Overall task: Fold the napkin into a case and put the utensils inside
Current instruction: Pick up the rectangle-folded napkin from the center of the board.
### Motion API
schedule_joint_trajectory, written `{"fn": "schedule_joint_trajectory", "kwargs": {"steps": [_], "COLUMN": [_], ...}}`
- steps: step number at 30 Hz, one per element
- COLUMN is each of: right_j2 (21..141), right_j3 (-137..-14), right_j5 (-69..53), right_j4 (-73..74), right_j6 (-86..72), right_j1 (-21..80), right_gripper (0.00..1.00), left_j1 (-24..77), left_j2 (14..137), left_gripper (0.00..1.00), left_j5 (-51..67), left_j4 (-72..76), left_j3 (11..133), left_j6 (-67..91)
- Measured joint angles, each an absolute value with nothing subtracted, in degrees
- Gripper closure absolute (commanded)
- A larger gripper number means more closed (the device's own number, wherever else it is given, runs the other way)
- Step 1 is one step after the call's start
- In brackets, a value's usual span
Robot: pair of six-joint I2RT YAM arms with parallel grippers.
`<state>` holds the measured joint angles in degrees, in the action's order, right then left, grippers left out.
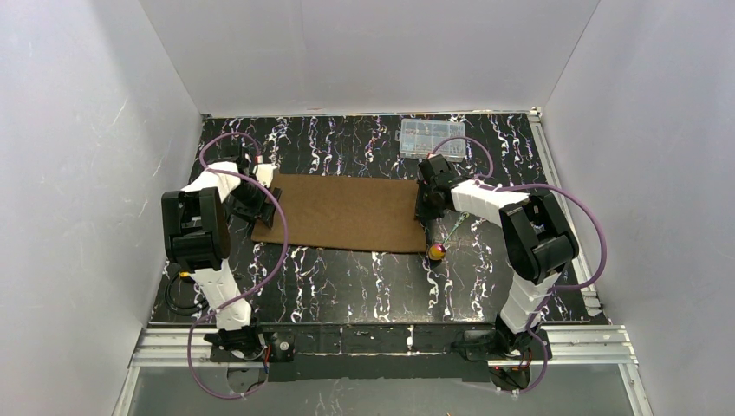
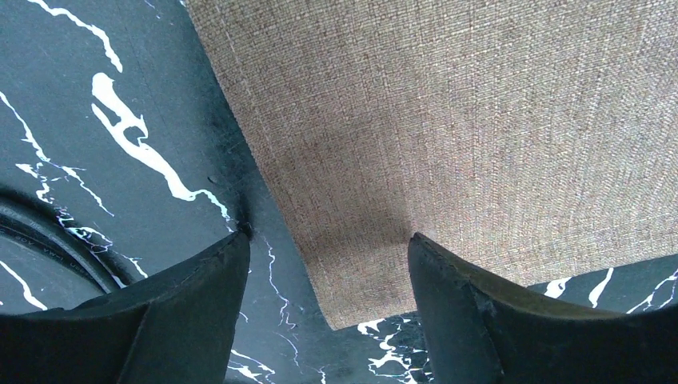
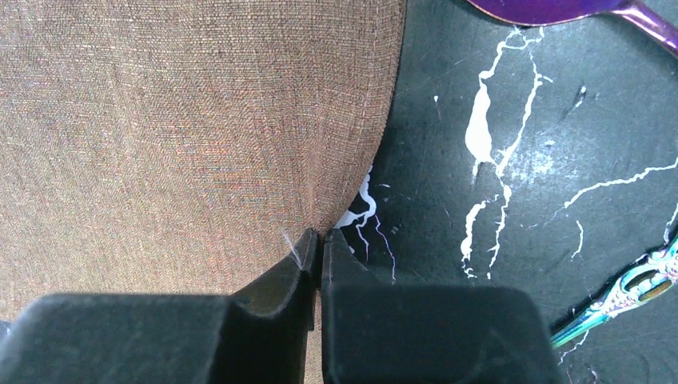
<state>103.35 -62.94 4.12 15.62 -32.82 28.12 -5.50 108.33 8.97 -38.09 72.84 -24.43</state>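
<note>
Left fingers: my left gripper [image 2: 328, 237] stands partly open with nothing in it.
Napkin at the left fingers: one corner of the napkin [image 2: 448, 120] lies in the gap between them. One finger [image 2: 200, 296] is over bare table [image 1: 364, 286] just off the cloth's edge, and the other is over the cloth. I cannot tell whether either one touches it.
Right fingers: my right gripper [image 3: 321, 240] is pinched closed on the napkin's right edge. The cloth puckers and rises toward the tips, and a loose thread sticks out beside them.
Writing: faint print shows on the black cable [image 2: 48, 256] at the edge of my left view, too small to read.
Napkin overall: it is spread flat as one wide brown strip across the middle of the table, with my left fingers at its left end and my right fingers at its right end.
Utensils: the utensils [image 1: 437, 252] lie on bare table just right of the napkin's right edge, beside my right fingers and not on the cloth. The purple head sits just off the cloth's edge, and an ornate handle lies further right.
Box: a clear box [image 1: 427, 137] sits at the far edge of the table, well apart from the napkin.
</note>
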Motion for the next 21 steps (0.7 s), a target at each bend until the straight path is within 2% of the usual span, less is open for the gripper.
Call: {"fn": "schedule_joint_trajectory", "kwargs": {"steps": [8, 21], "right_j2": [103.2, 100.0], "right_j3": [-64.8, -67.3], "right_j5": [4.3, 3.2], "right_j4": [18.2, 24.9], "right_j6": [-31.8, -26.7], "right_j1": [27.7, 24.9], "right_gripper": [0.99, 0.99], "left_j1": [-5.4, 0.1], "left_j2": [108.2, 106.0], "left_gripper": [0.34, 0.34], "left_j5": [9.5, 19.3], "left_j4": [-37.8, -41.0], "left_j3": [72.6, 69.9], "left_j6": [-24.3, -23.9]}}
